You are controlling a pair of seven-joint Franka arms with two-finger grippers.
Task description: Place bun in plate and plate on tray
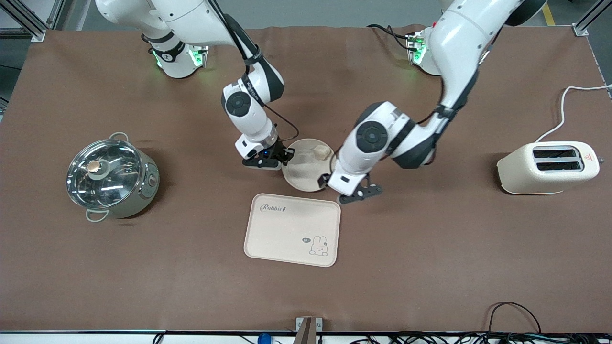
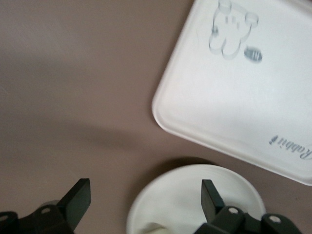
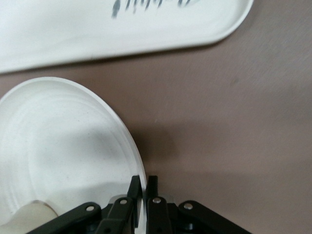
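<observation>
The round cream plate [image 1: 306, 172] is held a little above the table just farther from the front camera than the Rabbit tray [image 1: 292, 229]. The small bun [image 1: 321, 152] sits in the plate near its rim. My right gripper [image 1: 288, 156] is shut on the plate's rim at the right arm's end, as the right wrist view shows [image 3: 145, 185] with the plate [image 3: 63, 146] and bun [image 3: 29, 217]. My left gripper [image 1: 345, 187] is open at the plate's other edge. In the left wrist view [image 2: 146, 200] one finger is over the plate [image 2: 195, 195] and one over the table, with the tray [image 2: 234, 97] close by.
A steel pot with a glass lid [image 1: 111, 177] stands toward the right arm's end of the table. A cream toaster [image 1: 549, 167] with a white cord stands toward the left arm's end. Brown cloth covers the table.
</observation>
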